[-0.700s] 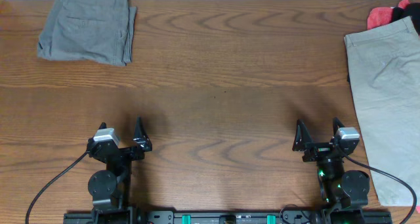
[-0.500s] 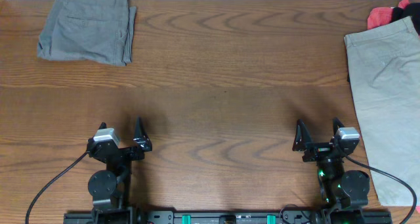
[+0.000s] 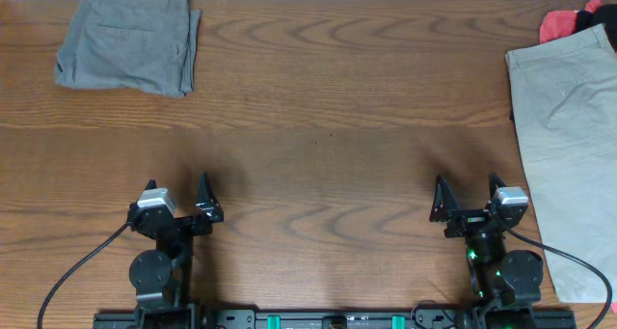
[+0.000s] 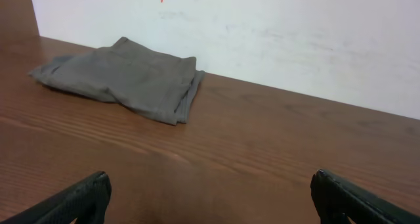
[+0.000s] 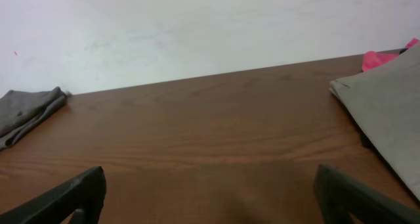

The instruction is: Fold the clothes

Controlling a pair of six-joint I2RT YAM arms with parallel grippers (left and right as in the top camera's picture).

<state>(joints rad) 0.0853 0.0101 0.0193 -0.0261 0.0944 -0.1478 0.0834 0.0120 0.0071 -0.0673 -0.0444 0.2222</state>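
Observation:
A folded dark grey garment [image 3: 128, 40] lies at the far left corner of the wooden table [image 3: 318, 126]; it also shows in the left wrist view [image 4: 125, 79] and at the left edge of the right wrist view [image 5: 26, 112]. A light beige garment [image 3: 569, 146] lies spread flat along the right edge, also in the right wrist view [image 5: 390, 112]. My left gripper [image 3: 178, 202] is open and empty near the front left [image 4: 210, 198]. My right gripper [image 3: 469, 199] is open and empty near the front right [image 5: 210, 194], left of the beige garment.
A red and black piece of cloth [image 3: 576, 20] lies at the far right corner behind the beige garment, seen as pink in the right wrist view [image 5: 384, 56]. A white wall [image 4: 262, 33] stands behind the table's far edge. Cables run from both grippers.

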